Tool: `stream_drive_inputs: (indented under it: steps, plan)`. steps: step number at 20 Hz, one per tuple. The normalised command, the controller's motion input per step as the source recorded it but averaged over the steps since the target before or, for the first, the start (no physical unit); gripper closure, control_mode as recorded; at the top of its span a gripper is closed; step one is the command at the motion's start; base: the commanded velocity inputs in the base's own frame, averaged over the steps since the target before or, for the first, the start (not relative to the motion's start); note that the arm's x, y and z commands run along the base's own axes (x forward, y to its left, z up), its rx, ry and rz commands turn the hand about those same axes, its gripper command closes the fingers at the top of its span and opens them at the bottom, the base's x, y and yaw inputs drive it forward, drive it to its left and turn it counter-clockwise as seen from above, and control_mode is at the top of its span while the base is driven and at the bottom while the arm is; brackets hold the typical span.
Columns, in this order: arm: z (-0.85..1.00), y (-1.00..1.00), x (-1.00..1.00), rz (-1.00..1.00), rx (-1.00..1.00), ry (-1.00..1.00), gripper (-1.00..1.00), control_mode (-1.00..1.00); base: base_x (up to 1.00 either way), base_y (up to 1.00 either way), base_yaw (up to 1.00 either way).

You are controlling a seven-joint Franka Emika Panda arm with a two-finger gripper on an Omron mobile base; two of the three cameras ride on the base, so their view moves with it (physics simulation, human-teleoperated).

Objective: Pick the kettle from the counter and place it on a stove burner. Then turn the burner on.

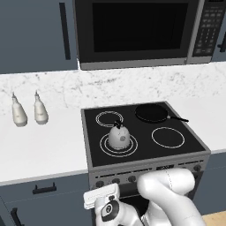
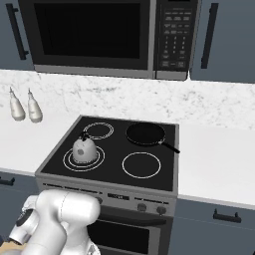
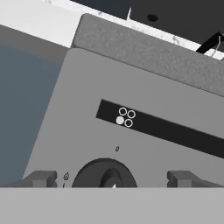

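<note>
Kettle (image 1: 118, 136) sits on the large double-ring burner (image 1: 106, 148). Gripper (image 3: 111, 178) jaws stand wide apart, straddling the dark knob (image 3: 105, 175); we should centre, close squarely, then rotate without slipping.

Kettle (image 1: 118, 136) sits on stove burner (image 1: 106, 149), front left of cooktop (image 1: 145, 145). Smaller double ring (image 1: 106, 118) behind kettle. Pan (image 1: 151, 113) on rear right circle, handle pointing right. Single-ring circle (image 1: 167, 137) front right, before pan. Counter (image 1: 39, 145) both sides of cooktop. Two bottles (image 1: 29, 110) side by side on counter, left of cooktop, near back wall. Microwave (image 1: 137, 31) above cooktop. Knobs (image 1: 116, 180) in row on stove front below cooktop. Gripper (image 3: 111, 179) close before one knob (image 3: 105, 174), fingertips either side, apart from it.
</note>
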Motion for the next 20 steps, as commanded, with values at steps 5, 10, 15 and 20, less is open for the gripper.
stream_drive_inputs:
  steps: [5,10,15,20]
  plan:
    - [0.0,0.0,0.0,0.0,0.0,0.0,1.0,-1.0,0.0,0.0,0.0]
    - [0.0,0.0,0.01,0.0,0.0,0.0,1.0,-1.0,0.0,0.0,0.0]
    - [0.0,0.02,0.01,0.01,-0.08,0.02,1.0,-1.0,0.0,0.0,0.0]
    - [0.04,0.17,0.01,0.03,-0.33,0.08,1.0,-1.0,0.0,0.0,0.0]
